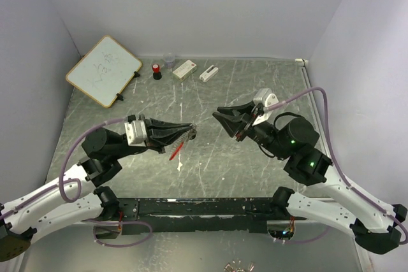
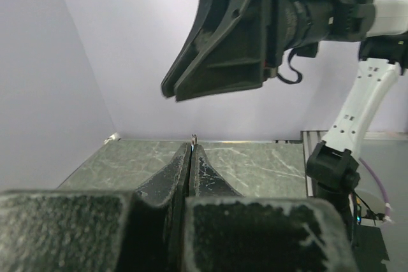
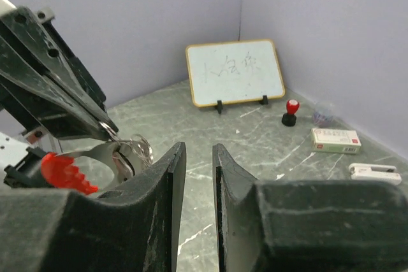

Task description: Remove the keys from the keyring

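Note:
My left gripper (image 1: 192,130) is shut on the keyring's thin silvery loop (image 1: 190,134) and holds it above the table. The red clip (image 1: 176,150) hangs below it. In the left wrist view the jaws are pressed together on the loop's edge (image 2: 193,138). The right wrist view shows the red clip (image 3: 60,171), a silver key (image 3: 105,157) and the wire loops (image 3: 139,148) hanging from the left fingers. My right gripper (image 1: 220,119) faces them, a short way to the right. Its jaws (image 3: 199,148) stand a narrow gap apart and are empty.
A small whiteboard (image 1: 103,70) stands at the back left. A red-capped black bottle (image 1: 156,71), a clear cup (image 1: 169,60), a white box (image 1: 184,69) and a small white item (image 1: 208,73) line the back. Small silvery pieces (image 1: 239,265) lie on the near ledge.

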